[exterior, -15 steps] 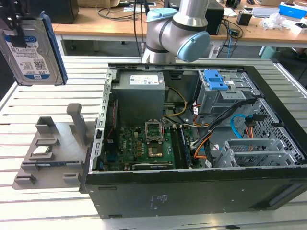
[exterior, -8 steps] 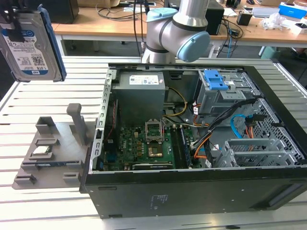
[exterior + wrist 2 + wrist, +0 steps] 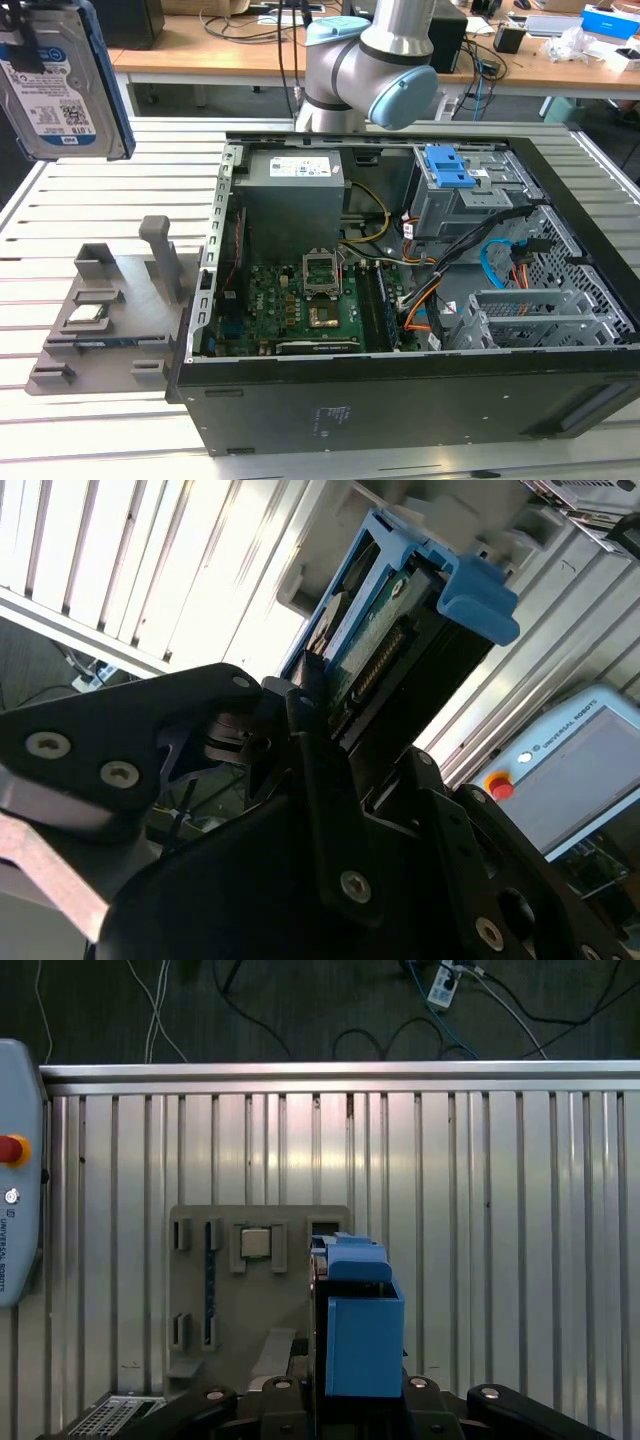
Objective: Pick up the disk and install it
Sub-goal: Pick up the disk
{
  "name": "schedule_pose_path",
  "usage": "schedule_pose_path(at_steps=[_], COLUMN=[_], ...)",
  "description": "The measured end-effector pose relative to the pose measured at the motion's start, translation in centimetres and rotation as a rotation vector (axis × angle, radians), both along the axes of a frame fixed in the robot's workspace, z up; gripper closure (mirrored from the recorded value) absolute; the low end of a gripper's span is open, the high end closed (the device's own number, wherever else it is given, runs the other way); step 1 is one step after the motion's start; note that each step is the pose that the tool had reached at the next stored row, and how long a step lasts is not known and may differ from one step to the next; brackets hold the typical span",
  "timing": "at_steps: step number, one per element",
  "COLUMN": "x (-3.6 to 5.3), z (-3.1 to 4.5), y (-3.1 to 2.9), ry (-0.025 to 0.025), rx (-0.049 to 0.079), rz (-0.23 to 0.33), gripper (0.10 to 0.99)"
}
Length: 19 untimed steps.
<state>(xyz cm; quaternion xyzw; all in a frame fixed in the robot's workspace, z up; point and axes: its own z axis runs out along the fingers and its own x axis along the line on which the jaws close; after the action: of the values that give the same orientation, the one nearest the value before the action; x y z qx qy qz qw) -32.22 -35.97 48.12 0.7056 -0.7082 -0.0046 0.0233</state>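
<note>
The disk (image 3: 65, 80) is a silver hard drive with a white and blue label and blue rails. It hangs high above the slatted table at the exterior view's upper left, well off the computer case (image 3: 400, 400). My gripper (image 3: 22, 40) is shut on it from above. In the second wrist view the black fingers (image 3: 320, 770) clamp the disk (image 3: 390, 640) edge-on, with its blue rail end sticking out. In the first wrist view the disk (image 3: 360, 1330) points down over the grey part holder (image 3: 250, 1290).
The open case holds a motherboard (image 3: 300, 300), a grey power-supply box (image 3: 295, 190) and a blue-latched drive bay (image 3: 450, 170). A grey holder (image 3: 110, 310) with a processor chip (image 3: 85, 315) lies to the exterior view's left of the case. A pendant (image 3: 15, 1180) rests on the table.
</note>
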Motion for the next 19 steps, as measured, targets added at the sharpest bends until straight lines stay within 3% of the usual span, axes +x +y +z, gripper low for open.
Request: schedule_pose_path(at_steps=[3, 9, 10, 11, 13, 19], x=[0.0, 0.0, 0.0, 0.0, 0.0, 0.0], z=[0.83, 1.76, 1.8, 1.8, 1.8, 1.81], y=[0.02, 0.04, 0.03, 0.04, 0.03, 0.02], ry=[0.0, 0.0001, 0.0, 0.0, 0.0, 0.0], rx=[0.0, 0.004, 0.01, 0.026, 0.045, 0.051], rz=[0.0, 0.0, 0.0, 0.0, 0.0, 0.0], gripper=[0.729, 0.729, 0.729, 0.729, 0.729, 0.729])
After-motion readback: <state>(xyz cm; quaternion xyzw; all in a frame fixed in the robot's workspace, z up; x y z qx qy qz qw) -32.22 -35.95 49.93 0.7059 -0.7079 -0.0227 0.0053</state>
